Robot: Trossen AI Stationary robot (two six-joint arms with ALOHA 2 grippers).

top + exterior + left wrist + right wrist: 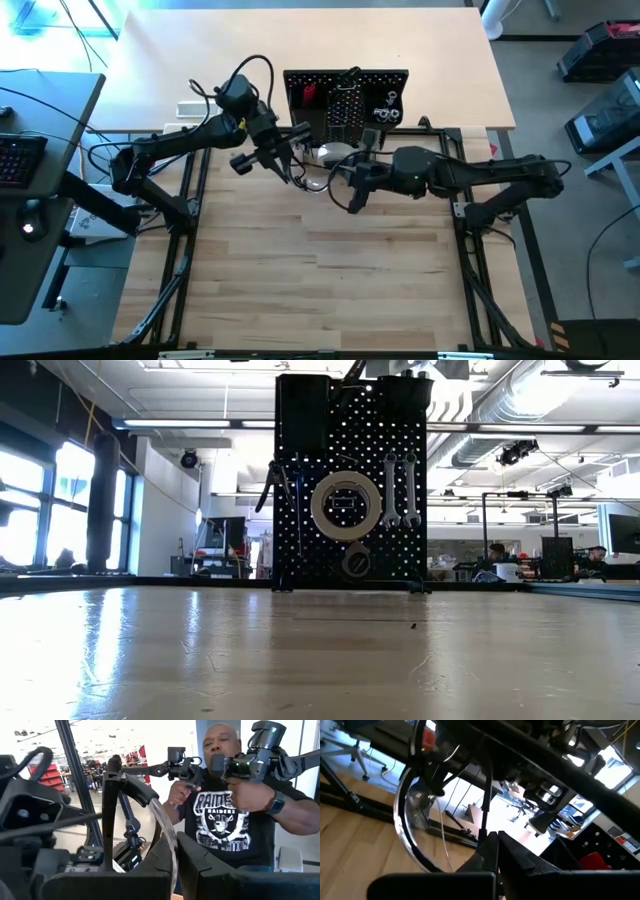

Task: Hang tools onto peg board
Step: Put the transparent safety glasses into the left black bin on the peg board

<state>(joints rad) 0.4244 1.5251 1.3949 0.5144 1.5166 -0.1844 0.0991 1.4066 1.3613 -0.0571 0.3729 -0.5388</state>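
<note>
The black peg board [345,100] stands upright at the table's far middle. In the low view [350,480] a white tape roll [345,505], two silver wrenches [400,490], a small round tape measure [357,563] and pliers [275,485] hang on its face. A thin black-framed tool with a clear curved strip [318,183] is held in the air just in front of the board, between my two grippers. My left gripper [288,168] is shut on it from the left, and my right gripper [350,195] is shut on it from the right. Neither gripper shows in the low view. My left gripper [175,870] pinches the tool's clear curved strip [167,832] between its two fingers. The black frame [125,785] arches away beyond the fingertips. The tool is lifted clear of the table. My right gripper [495,857] pinches a thin black bar of the tool [485,805] between its two fingers. The curved clear part [407,825] stands off to one side of the fingers. The tool is clear of the table.
A person [235,820] is at the near side of the table holding control handles. The black frame rails [190,200] run along both table sides. A desk with a keyboard [20,160] is at the left. Bare wood [320,280] lies in front of the grippers.
</note>
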